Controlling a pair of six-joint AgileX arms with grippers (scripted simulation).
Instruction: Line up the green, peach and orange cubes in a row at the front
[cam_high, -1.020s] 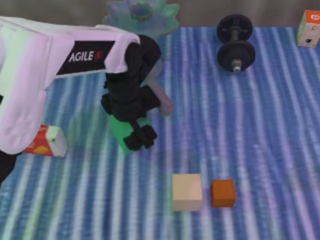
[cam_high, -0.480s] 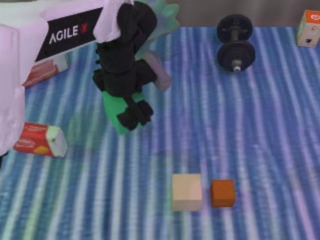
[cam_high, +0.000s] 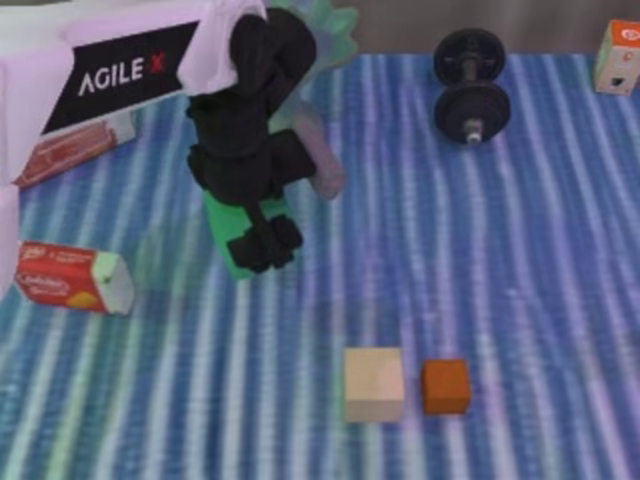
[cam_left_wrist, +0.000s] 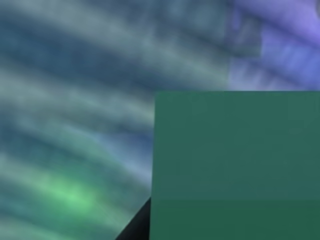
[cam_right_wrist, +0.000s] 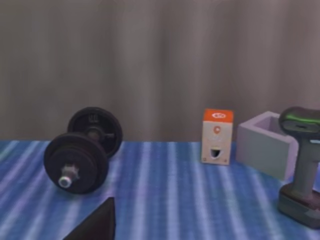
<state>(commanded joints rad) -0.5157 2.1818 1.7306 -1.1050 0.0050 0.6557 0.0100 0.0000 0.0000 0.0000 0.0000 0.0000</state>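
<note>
Left end effector (cam_high: 263, 243) clamped on green cube (cam_high: 228, 230), cube between fingers, fills left wrist view.

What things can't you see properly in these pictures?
- Bright green cube: top view, mostly covered by the left gripper; the left wrist view cuts it off.
- Right gripper: absent from the top view; the right wrist view shows only a dark tip.
- Red-and-white box: top view, partly under the left arm.
</note>
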